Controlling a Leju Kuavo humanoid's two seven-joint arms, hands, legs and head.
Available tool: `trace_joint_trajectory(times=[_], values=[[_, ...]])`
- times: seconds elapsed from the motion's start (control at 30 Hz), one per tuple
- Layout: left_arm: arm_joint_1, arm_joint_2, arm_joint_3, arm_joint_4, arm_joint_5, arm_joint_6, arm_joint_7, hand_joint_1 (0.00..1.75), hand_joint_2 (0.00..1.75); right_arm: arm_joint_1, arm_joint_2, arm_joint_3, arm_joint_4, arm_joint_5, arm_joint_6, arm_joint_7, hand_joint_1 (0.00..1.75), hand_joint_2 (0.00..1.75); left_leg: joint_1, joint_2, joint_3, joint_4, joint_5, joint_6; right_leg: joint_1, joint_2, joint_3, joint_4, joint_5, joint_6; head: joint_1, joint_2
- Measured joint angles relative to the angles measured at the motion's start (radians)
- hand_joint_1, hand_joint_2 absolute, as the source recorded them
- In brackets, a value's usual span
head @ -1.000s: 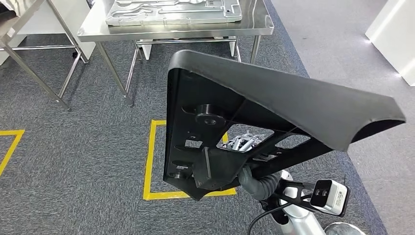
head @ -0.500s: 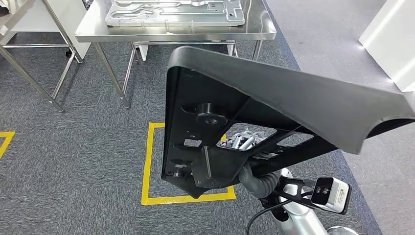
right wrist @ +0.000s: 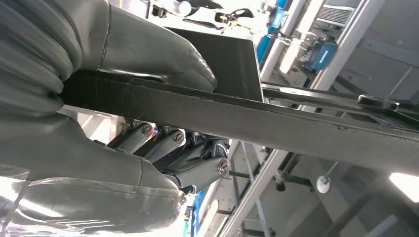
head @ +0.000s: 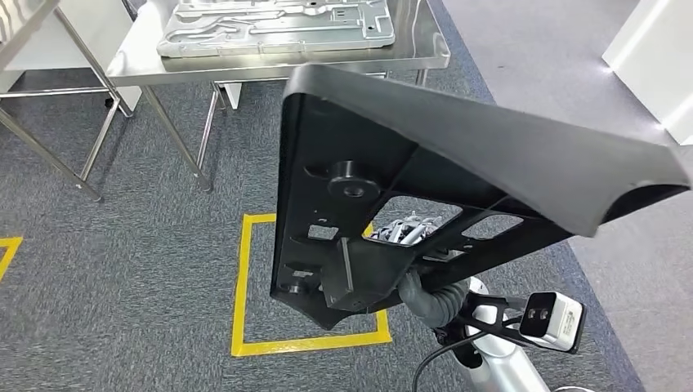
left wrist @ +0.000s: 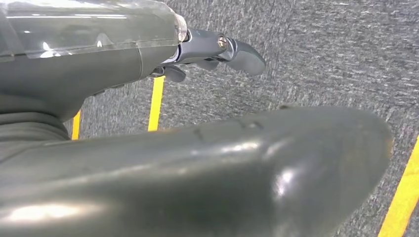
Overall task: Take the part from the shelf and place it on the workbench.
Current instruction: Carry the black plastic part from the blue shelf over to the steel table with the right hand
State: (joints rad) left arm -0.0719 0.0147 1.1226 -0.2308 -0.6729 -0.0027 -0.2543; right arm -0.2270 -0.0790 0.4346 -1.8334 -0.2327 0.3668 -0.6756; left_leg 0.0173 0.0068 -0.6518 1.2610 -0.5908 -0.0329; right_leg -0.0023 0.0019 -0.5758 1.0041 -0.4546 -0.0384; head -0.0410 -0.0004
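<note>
Right hand (right wrist: 148, 123) gripping black part (head: 458, 188) edge, left hand (left wrist: 212, 49) empty, fingers loosely apart, workbench (head: 270, 61) ahead

Black part (head: 425, 163) above yellow-taped carpet (head: 122, 269)

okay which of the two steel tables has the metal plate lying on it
The steel table straight ahead, beyond the yellow floor square, carries the metal plate. The other table, far left, shows none.
</note>
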Motion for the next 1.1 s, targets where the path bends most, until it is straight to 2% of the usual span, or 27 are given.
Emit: trace_joint_trajectory(times=[0.03, 0.07, 0.1, 0.17, 0.2, 0.23, 0.27, 0.37, 0.4, 0.43, 0.5, 0.53, 0.57, 0.6, 0.63, 0.67, 0.73, 0.77, 0.83, 0.9, 0.93, 1.0, 1.03, 1.07, 1.1], values=[[0.002, 0.000, 0.000, 0.000, 0.000, 0.000, 0.001, 0.00, 0.00, 0.001, 0.000, 0.000, 0.000, 0.000, 0.000, 0.000, 1.69, 1.75, 0.000, 0.000, -0.029, 0.031, -0.011, -0.001, 0.002, 0.002, 0.007, 0.000, -0.006, -0.001, 0.000, 0.000], [0.004, 0.000, 0.000, 0.000, -0.001, 0.000, 0.002, 0.00, 0.00, 0.001, 0.000, 0.001, 0.000, 0.000, 0.000, -0.001, 1.69, 1.75, 0.000, 0.000, -0.041, 0.027, -0.001, 0.001, 0.004, 0.005, 0.015, 0.000, -0.012, -0.001, 0.000, 0.000], [0.005, 0.000, 0.000, 0.000, -0.002, 0.000, 0.003, 0.00, 0.00, 0.002, 0.000, 0.001, 0.000, 0.000, 0.001, -0.001, 1.69, 1.75, -0.001, 0.000, -0.035, -0.012, 0.032, 0.004, 0.006, 0.007, 0.025, 0.000, -0.019, -0.001, 0.000, 0.000], [0.005, 0.002, 0.001, 0.000, -0.005, 0.000, 0.005, 0.00, 0.00, 0.001, 0.000, 0.001, 0.000, 0.000, 0.001, -0.003, 1.69, 1.75, -0.006, -0.001, 0.008, -0.147, 0.121, 0.019, 0.010, 0.008, 0.046, 0.000, -0.034, 0.002, 0.000, 0.000], [0.005, 0.004, 0.001, 0.000, -0.006, 0.000, 0.006, 0.00, 0.00, 0.001, 0.000, 0.001, 0.001, 0.000, 0.002, -0.004, 1.69, 1.75, -0.011, -0.001, 0.027, -0.201, 0.141, 0.026, 0.011, 0.009, 0.053, 0.000, -0.040, 0.005, 0.000, 0.000], [0.005, 0.005, 0.002, 0.000, -0.006, 0.000, 0.006, 0.00, 0.00, 0.001, 0.000, 0.001, 0.001, 0.000, 0.002, -0.005, 1.69, 1.75, -0.015, -0.001, 0.039, -0.234, 0.150, 0.033, 0.011, 0.009, 0.056, -0.001, -0.046, 0.010, 0.000, 0.000], [0.005, 0.006, 0.002, 0.000, -0.006, 0.001, 0.007, 0.00, 0.00, 0.002, 0.000, 0.001, 0.002, 0.001, 0.003, -0.006, 1.69, 1.75, -0.019, -0.002, 0.042, -0.244, 0.145, 0.039, 0.011, 0.010, 0.057, 0.003, -0.047, 0.016, 0.000, 0.000], [0.007, 0.008, 0.004, 0.000, -0.006, 0.001, 0.008, 0.00, 0.00, 0.001, 0.000, 0.002, 0.003, 0.002, 0.003, -0.008, 1.69, 1.75, -0.014, -0.004, 0.065, -0.262, 0.153, 0.056, 0.010, 0.009, 0.058, 0.030, -0.055, 0.033, 0.000, 0.000], [0.006, 0.008, 0.005, 0.000, -0.006, 0.001, 0.008, 0.00, 0.00, -0.001, 0.000, 0.002, 0.003, 0.002, 0.003, -0.008, 1.69, 1.75, -0.011, -0.004, 0.075, -0.266, 0.153, 0.059, 0.009, 0.009, 0.047, 0.057, -0.071, 0.037, 0.000, 0.000], [0.004, 0.007, 0.005, 0.000, -0.006, 0.000, 0.008, 0.00, 0.00, -0.001, 0.000, 0.002, 0.004, 0.003, 0.003, -0.008, 1.69, 1.75, -0.010, -0.004, 0.083, -0.268, 0.151, 0.062, 0.006, 0.008, 0.021, 0.104, -0.095, 0.042, 0.000, 0.000], [0.003, 0.006, 0.006, 0.000, -0.007, -0.001, 0.008, 0.00, 0.00, 0.001, 0.000, 0.002, 0.007, 0.006, 0.000, -0.007, 1.69, 1.75, -0.009, -0.004, 0.089, -0.268, 0.143, 0.065, -0.001, 0.007, -0.059, 0.226, -0.145, 0.052, 0.000, 0.000], [0.004, 0.006, 0.006, 0.000, -0.007, -0.001, 0.008, 0.00, 0.00, 0.003, -0.001, 0.002, 0.010, 0.011, -0.003, -0.006, 1.69, 1.75, -0.009, -0.004, 0.093, -0.267, 0.138, 0.064, -0.005, 0.006, -0.094, 0.269, -0.155, 0.057, 0.000, 0.000], [0.006, 0.005, 0.007, 0.000, -0.007, -0.002, 0.007, 0.00, 0.00, 0.004, -0.001, 0.002, 0.012, 0.017, -0.007, -0.004, 1.69, 1.75, -0.008, -0.008, 0.098, -0.267, 0.132, 0.061, -0.008, 0.005, -0.113, 0.278, -0.144, 0.060, 0.000, 0.000], [0.007, 0.005, 0.007, 0.000, -0.007, -0.002, 0.007, 0.00, 0.00, 0.005, -0.001, 0.002, 0.015, 0.024, -0.012, -0.002, 1.69, 1.75, -0.007, -0.012, 0.106, -0.266, 0.126, 0.058, -0.012, 0.005, -0.113, 0.249, -0.111, 0.064, 0.000, 0.000], [0.007, 0.005, 0.007, 0.000, -0.008, -0.002, 0.006, 0.00, 0.00, 0.005, -0.001, 0.002, 0.017, 0.031, -0.015, 0.000, 1.69, 1.75, -0.005, -0.018, 0.115, -0.266, 0.119, 0.053, -0.016, 0.007, -0.095, 0.189, -0.062, 0.067, 0.000, 0.000], [0.006, 0.005, 0.008, 0.000, -0.008, -0.003, 0.006, 0.00, 0.00, 0.005, -0.001, 0.002, 0.020, 0.037, -0.017, 0.000, 1.69, 1.75, -0.004, -0.025, 0.122, -0.265, 0.113, 0.048, -0.020, 0.018, -0.073, 0.124, -0.022, 0.068, 0.000, 0.000], [0.000, 0.005, 0.009, 0.000, -0.009, -0.003, 0.005, 0.00, 0.00, 0.006, -0.002, 0.002, 0.023, 0.045, -0.019, -0.002, 1.69, 1.75, -0.001, -0.037, 0.124, -0.263, 0.104, 0.036, -0.021, 0.040, -0.046, 0.031, 0.013, 0.062, 0.000, 0.000], [-0.001, 0.005, 0.010, 0.000, -0.009, -0.003, 0.004, 0.00, 0.00, 0.008, -0.003, 0.002, 0.025, 0.048, -0.020, -0.003, 1.69, 1.75, 0.000, -0.043, 0.122, -0.261, 0.103, 0.028, -0.019, 0.047, -0.043, 0.018, 0.009, 0.056, 0.000, 0.000], [0.000, 0.004, 0.012, 0.000, -0.009, -0.003, 0.004, 0.00, 0.00, 0.011, -0.004, 0.003, 0.025, 0.051, -0.019, -0.007, 1.69, 1.75, 0.002, -0.048, 0.122, -0.257, 0.099, 0.016, -0.016, 0.037, -0.035, 0.012, 0.010, 0.040, 0.000, 0.000], [0.001, 0.003, 0.015, 0.000, -0.010, -0.003, 0.003, 0.00, 0.00, 0.011, -0.005, 0.004, 0.025, 0.045, -0.012, -0.015, 1.69, 1.75, 0.003, -0.037, 0.113, -0.224, 0.081, 0.008, -0.017, 0.026, -0.018, 0.007, 0.005, 0.025, 0.000, 0.000], [-0.001, 0.003, 0.017, 0.000, -0.010, -0.003, 0.003, 0.00, 0.00, 0.011, -0.004, 0.004, 0.024, 0.040, -0.007, -0.018, 1.69, 1.75, 0.004, -0.029, 0.090, -0.179, 0.061, 0.004, -0.017, 0.021, -0.010, 0.005, 0.002, 0.019, 0.000, 0.000], [-0.002, 0.003, 0.021, 0.000, -0.010, -0.002, 0.003, 0.00, 0.00, 0.012, -0.004, 0.004, 0.025, 0.034, 0.003, -0.020, 1.69, 1.75, 0.004, -0.018, 0.017, -0.050, 0.012, -0.003, -0.012, 0.013, 0.000, 0.005, -0.007, 0.011, 0.000, 0.000], [-0.001, 0.003, 0.023, 0.000, -0.011, -0.002, 0.004, 0.00, 0.00, 0.013, -0.004, 0.004, 0.025, 0.033, 0.007, -0.020, 1.69, 1.75, 0.005, -0.016, -0.019, 0.003, -0.002, -0.003, -0.010, 0.012, 0.004, 0.005, -0.012, 0.009, 0.000, 0.000], [0.001, 0.002, 0.024, 0.000, -0.011, -0.002, 0.005, 0.00, 0.00, 0.013, -0.004, 0.004, 0.025, 0.032, 0.010, -0.020, 1.69, 1.75, 0.004, -0.015, -0.041, 0.025, 0.003, -0.003, -0.008, 0.011, 0.009, 0.005, -0.016, 0.009, 0.000, 0.000], [0.002, 0.002, 0.024, 0.000, -0.011, -0.002, 0.006, 0.00, 0.00, 0.012, -0.004, 0.004, 0.025, 0.030, 0.012, -0.020, 1.69, 1.75, 0.004, -0.015, -0.045, 0.009, 0.028, 0.001, -0.006, 0.012, 0.016, 0.005, -0.021, 0.009, 0.000, 0.000]])
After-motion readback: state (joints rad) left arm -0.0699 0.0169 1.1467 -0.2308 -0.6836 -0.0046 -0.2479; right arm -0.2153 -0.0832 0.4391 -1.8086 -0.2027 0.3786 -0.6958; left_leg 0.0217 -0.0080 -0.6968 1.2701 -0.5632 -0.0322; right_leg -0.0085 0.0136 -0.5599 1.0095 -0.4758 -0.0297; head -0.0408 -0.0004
